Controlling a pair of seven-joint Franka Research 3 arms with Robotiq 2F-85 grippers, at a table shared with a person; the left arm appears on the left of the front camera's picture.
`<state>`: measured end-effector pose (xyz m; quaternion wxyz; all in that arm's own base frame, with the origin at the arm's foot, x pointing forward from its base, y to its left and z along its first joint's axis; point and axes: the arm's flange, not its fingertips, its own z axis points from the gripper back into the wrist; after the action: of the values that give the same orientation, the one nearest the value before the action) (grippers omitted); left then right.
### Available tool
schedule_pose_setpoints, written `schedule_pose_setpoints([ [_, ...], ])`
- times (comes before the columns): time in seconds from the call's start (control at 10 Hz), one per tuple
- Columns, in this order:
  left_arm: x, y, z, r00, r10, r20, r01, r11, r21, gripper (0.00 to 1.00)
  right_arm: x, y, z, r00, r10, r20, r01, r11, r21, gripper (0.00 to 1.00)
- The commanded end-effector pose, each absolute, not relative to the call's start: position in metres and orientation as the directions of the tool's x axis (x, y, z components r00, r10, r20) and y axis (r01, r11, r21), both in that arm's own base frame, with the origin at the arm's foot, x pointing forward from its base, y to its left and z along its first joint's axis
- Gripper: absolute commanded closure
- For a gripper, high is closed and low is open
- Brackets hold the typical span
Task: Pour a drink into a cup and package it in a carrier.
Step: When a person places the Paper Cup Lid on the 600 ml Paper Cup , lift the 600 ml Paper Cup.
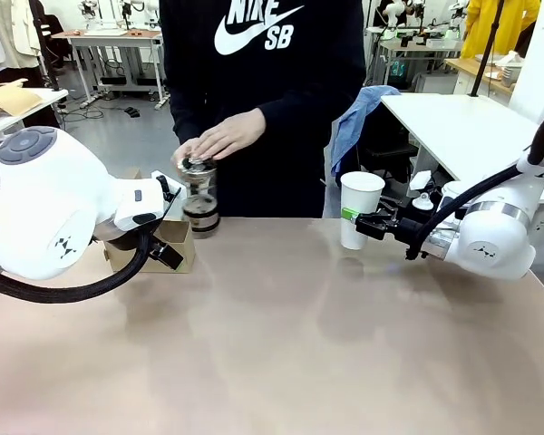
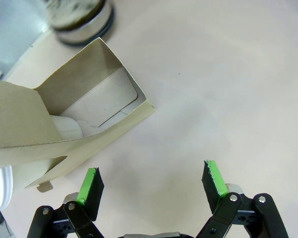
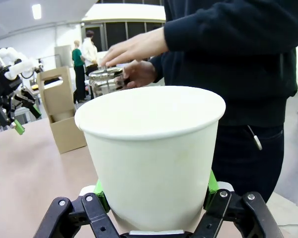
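Looking across the tan table [image 1: 272, 353], you will find your right gripper [image 1: 367, 222] clamped on the tall, plain white paper cup [image 1: 361, 192], held upright on the right side near the far edge. Your left gripper [image 2: 151, 181] hangs with its jaws spread wide and nothing between them, just beside the brown cardboard cup carrier [image 2: 84, 94] at the left. Just past the carrier, the person's hands [image 1: 219, 138] hold a clear glass jug [image 1: 200, 186] with dark brown drink [image 1: 201, 214] in its bottom, well apart from the cup.
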<state>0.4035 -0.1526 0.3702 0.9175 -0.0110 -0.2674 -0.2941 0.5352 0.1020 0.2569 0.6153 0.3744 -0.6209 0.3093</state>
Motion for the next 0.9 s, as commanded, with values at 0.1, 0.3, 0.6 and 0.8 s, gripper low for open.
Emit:
schedule_pose_setpoints([
  [0.1, 0.4035, -0.152, 0.3704, 0.684, -0.532, 0.498, 0.545, 0.827, 0.135, 0.0, 0.5334, 0.1037, 0.2614, 0.035, -0.091, 0.995, -0.845, 0.529, 0.078, 0.2],
  [0.3, 0.4035, -0.152, 0.3704, 0.684, -0.532, 0.498, 0.545, 0.827, 0.135, 0.0, 0.5334, 0.1037, 0.2614, 0.035, -0.091, 0.995, -0.845, 0.529, 0.078, 0.2],
  [0.6, 0.4035, -0.152, 0.3704, 0.684, -0.532, 0.498, 0.545, 0.827, 0.135, 0.0, 0.5334, 0.1037, 0.2614, 0.035, -0.091, 0.995, -0.845, 0.529, 0.078, 0.2],
  [0.8, 0.4035, -0.152, 0.3704, 0.684, -0.532, 0.498, 0.545, 0.827, 0.135, 0.0, 0.5334, 0.1037, 0.2614, 0.035, -0.091, 0.995, -0.845, 0.529, 0.078, 0.2],
])
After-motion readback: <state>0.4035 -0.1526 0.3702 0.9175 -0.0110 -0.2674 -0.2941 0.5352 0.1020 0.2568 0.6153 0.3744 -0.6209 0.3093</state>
